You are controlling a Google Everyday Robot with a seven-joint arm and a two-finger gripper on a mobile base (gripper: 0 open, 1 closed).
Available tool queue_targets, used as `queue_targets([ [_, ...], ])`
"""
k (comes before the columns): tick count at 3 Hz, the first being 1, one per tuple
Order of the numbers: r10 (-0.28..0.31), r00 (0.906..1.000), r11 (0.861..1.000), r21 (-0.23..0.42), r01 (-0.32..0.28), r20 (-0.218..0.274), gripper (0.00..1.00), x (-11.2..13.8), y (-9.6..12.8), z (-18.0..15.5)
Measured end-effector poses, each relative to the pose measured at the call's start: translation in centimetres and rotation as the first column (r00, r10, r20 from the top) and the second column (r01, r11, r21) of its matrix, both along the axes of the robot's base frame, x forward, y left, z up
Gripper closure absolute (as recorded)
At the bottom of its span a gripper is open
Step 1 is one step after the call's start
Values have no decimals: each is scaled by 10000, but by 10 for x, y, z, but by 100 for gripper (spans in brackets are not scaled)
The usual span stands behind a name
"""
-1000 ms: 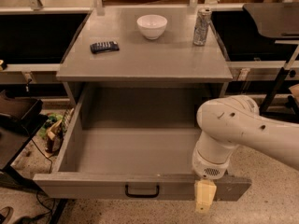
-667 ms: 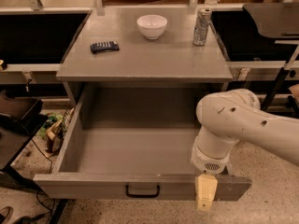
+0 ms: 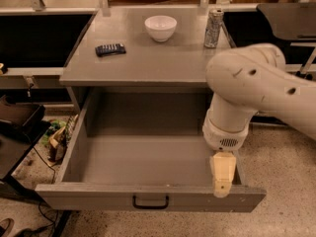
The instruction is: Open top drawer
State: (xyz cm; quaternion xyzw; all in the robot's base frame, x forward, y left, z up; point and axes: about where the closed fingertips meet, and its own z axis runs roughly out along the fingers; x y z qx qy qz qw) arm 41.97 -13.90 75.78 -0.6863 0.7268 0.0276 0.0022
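Top drawer unchanged, fully out; gripper still at its front right rim, grip state cannot tell; task apparently done.

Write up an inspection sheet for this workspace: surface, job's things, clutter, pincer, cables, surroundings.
Surface: grey tabletop, directly above the drawer.
Job's things: top drawer pulled far out; black handle at the centre of its front.
Clutter: white bowl, can and dark flat object, all on the tabletop.
Grippers: pincer points down at the right end of the drawer front, away from the handle.
Cables: dark cables on the floor, lower left.
Surroundings: speckled floor; litter beside the drawer's left wall.
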Motion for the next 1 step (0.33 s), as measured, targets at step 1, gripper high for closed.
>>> queue_targets([
  [1,336,9987,9993,-187,-329,378,0,17,-9,56],
])
